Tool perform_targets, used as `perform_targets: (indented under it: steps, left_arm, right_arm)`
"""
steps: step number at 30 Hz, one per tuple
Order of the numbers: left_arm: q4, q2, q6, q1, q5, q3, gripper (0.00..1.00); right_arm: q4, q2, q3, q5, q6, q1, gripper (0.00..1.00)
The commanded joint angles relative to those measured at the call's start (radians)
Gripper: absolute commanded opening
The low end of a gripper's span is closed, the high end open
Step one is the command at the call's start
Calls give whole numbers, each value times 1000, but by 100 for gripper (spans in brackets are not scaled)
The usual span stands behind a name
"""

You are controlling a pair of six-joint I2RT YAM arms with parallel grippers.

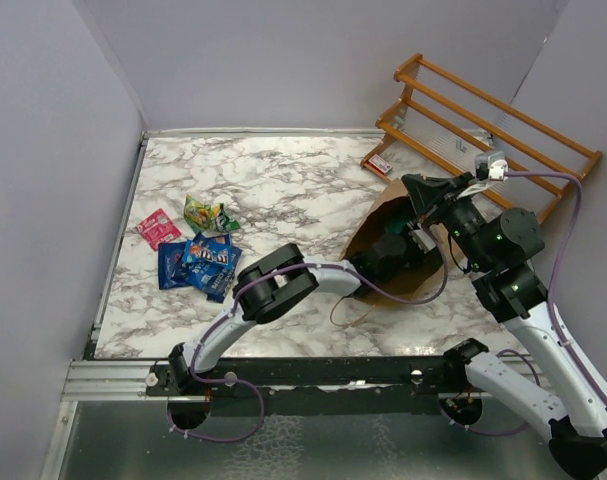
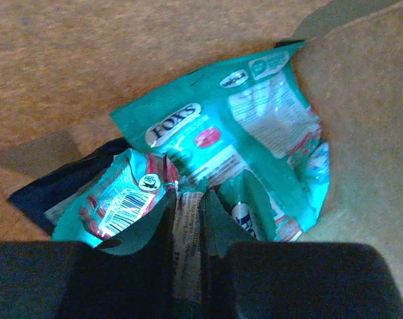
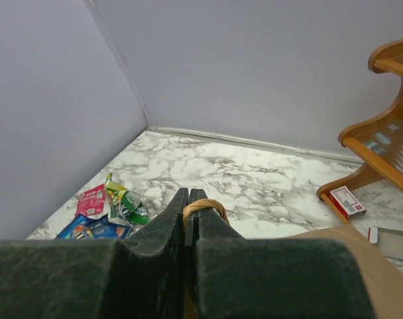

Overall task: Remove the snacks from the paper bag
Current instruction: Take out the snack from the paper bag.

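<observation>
Reaching into the paper bag, which lies on its side on the marble table with its mouth toward the left arm, the left gripper has its fingers pressed close on a pale, printed fold of foil. We take that fold to be part of the teal packet lying just ahead of it on the bag's floor. The right gripper is fully closed on the bag's twisted-paper handle, whose loop pokes out just past the fingertips.

Inside the bag we count the large teal packet and a second teal one with a barcode. Beside them are a dark blue packet at the left and another teal piece at the lower right; we cannot tell whether that piece is a separate packet.

Out on the table, well apart from the bag, we count one pink packet, one green packet and the blue packets, two overlapping as far as we can tell.

We read "FOX'S" on the large teal packet; the other print is too small to read. One wooden rack stands at the far right, with one red and white box beside its foot.
</observation>
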Motion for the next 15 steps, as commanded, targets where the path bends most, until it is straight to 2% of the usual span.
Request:
perform_targets:
  steps: [1, 5, 11, 15]
  left_arm:
    - [-43, -175, 20, -3, 5, -108, 9]
    - [-138, -312, -38, -5, 31, -196, 1]
    - [-236, -497, -127, -6, 133, -350, 0]
    - [-298, -595, -186, -11, 199, -393, 0]
  right_arm:
    - [36, -20, 32, 3, -13, 2, 2]
    - [28, -32, 18, 26, -27, 2, 2]
    - [31, -41, 4, 42, -40, 2, 2]
    - [29, -38, 1, 40, -45, 2, 2]
